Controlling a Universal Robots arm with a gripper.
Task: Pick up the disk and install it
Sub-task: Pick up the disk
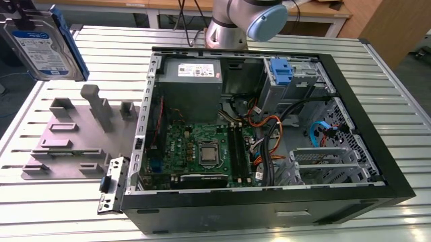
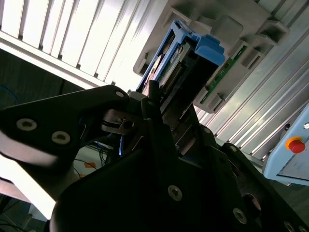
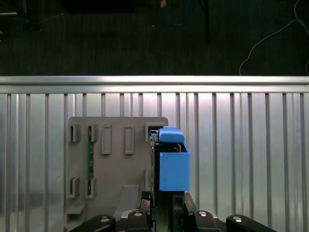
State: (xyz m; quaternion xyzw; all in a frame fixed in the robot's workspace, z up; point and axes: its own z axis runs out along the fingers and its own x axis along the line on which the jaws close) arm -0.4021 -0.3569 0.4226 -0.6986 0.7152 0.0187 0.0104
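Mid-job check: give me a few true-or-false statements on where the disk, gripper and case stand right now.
1. The gripper is shut on the disk. True.
2. The disk sits in a bay of the computer case. False: it is held outside the case, above the grey fixture.
3. A side panel closes the case. False: it lies open, with the motherboard exposed.
4. A blue carrier sits inside the case. True.
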